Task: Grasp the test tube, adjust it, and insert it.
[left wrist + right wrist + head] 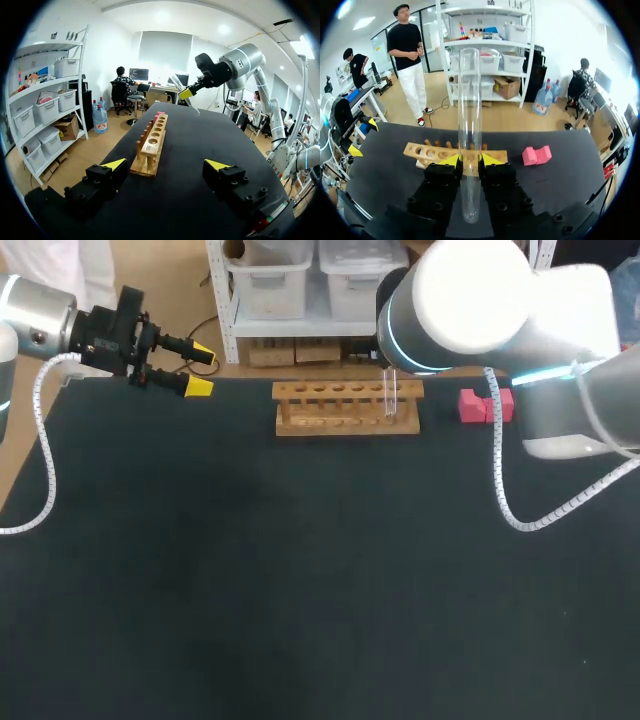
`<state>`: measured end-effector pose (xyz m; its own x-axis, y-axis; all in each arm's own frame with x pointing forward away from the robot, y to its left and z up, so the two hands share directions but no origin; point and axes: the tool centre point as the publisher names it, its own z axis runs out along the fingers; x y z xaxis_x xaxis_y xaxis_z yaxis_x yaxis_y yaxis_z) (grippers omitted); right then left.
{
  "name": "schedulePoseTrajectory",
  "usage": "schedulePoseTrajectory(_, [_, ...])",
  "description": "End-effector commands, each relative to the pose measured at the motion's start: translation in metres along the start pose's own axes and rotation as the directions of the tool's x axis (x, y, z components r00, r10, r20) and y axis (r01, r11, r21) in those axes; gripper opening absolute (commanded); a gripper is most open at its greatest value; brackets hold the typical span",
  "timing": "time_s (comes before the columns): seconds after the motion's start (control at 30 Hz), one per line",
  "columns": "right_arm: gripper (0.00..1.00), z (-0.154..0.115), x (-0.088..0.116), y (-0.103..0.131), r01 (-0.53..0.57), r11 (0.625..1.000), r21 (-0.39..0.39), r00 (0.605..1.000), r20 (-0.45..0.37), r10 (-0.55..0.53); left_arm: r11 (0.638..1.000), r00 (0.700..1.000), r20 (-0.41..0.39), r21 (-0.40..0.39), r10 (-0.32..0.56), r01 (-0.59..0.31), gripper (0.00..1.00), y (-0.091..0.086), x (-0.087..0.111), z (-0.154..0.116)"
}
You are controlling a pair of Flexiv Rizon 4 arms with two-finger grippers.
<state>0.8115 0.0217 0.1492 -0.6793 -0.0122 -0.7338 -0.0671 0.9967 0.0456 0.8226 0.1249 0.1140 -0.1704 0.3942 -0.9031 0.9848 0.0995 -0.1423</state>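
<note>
Got the tube (469,125) pinched in the right gripper (469,161), yellow tips pressing it from both sides around its lower half. Holding it tilted over the right end of the rack (330,420), going by the head view. Can't tell whether the bottom is touching a hole. Also got a pink block (473,405) just right of the rack, not touching. Over at the far left edge of the table (300,570), seeing the left gripper (200,370) spread wide, well apart from the rack and facing it end-on.
</note>
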Motion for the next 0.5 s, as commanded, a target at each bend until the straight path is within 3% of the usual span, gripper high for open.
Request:
schedulePoseTrajectory(0.03, [0.0,-0.001,-0.006,-0.006,0.019,1.0,-0.004,0.957,0.29,-0.017,1.0,1.0,0.001,-0.002,0.002,-0.002,1.0,-0.001,0.001,0.0])
schedulePoseTrajectory(0.37, [0.0,0.006,-0.026,-0.015,0.048,0.999,0.015,0.902,0.43,-0.05,1.0,1.0,0.001,-0.002,0.002,-0.002,1.0,-0.001,0.001,0.0])
schedulePoseTrajectory(0.5, [0.0,0.011,-0.029,-0.018,0.037,0.999,-0.01,0.872,0.488,-0.027,1.0,1.0,0.001,-0.002,0.002,-0.002,1.0,-0.001,0.001,0.0])
